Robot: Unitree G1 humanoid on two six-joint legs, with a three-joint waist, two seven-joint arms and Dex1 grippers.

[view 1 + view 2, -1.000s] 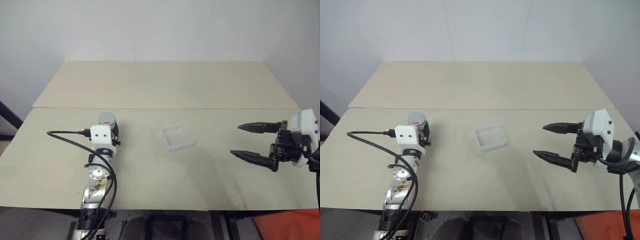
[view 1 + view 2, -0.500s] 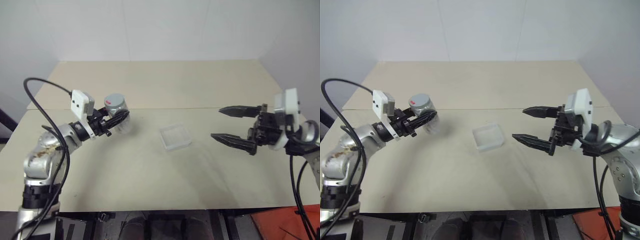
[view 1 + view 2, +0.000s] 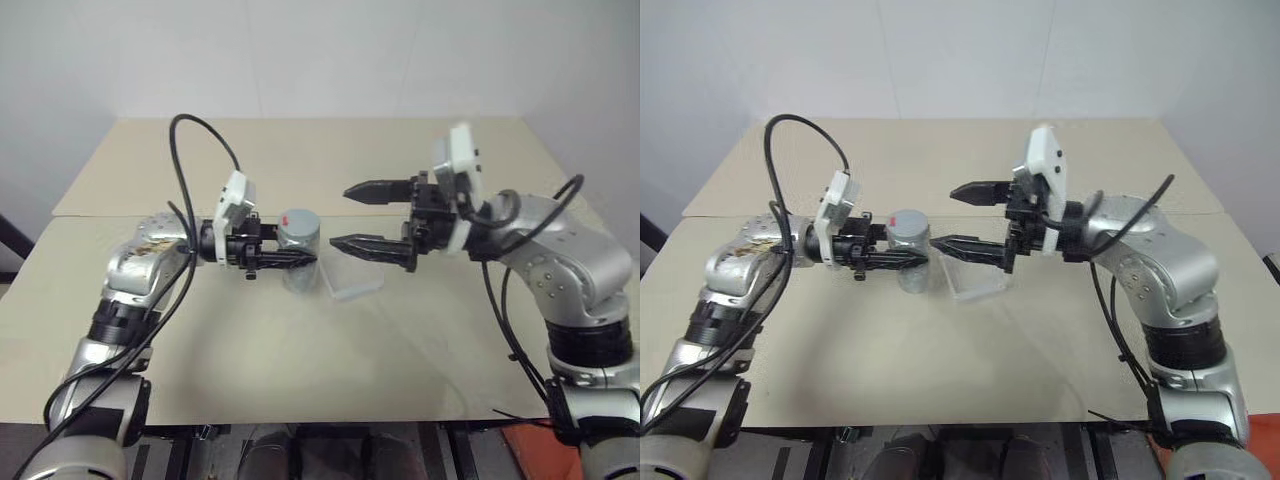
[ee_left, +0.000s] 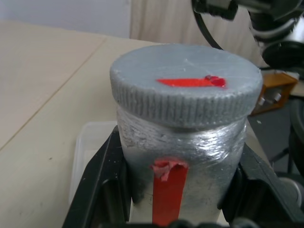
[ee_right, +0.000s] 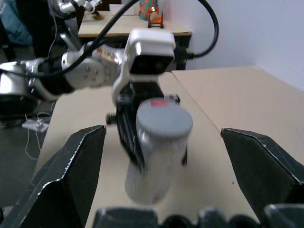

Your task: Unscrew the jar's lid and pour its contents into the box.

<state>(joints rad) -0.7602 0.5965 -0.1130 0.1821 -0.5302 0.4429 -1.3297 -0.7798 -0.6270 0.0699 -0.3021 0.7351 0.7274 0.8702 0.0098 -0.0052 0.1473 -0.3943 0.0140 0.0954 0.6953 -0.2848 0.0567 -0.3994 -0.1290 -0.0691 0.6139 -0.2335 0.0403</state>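
2 claws meet over the middle of the table (image 3: 330,160): the left claw (image 3: 300,258) is clenched on the body of the jar (image 3: 299,250), and the right claw (image 3: 352,215) stands spread wide just beside it, holding nothing, its 2 fingers reaching level toward the lid (image 3: 298,220). The jar hangs above the table, close beside the box (image 3: 352,283), which lies flat under the right claw's fingers. To do the step well, I judge that the right claw should come on until its fingers straddle the lid's ribbed rim, centred on it and clear of the jar's body, then close firmly and twist while the left claw keeps its grip low on the jar. The jar stands upright, its long axis vertical, the lid on top and still screwed on, the red stripe (image 4: 167,187) facing the left wrist.
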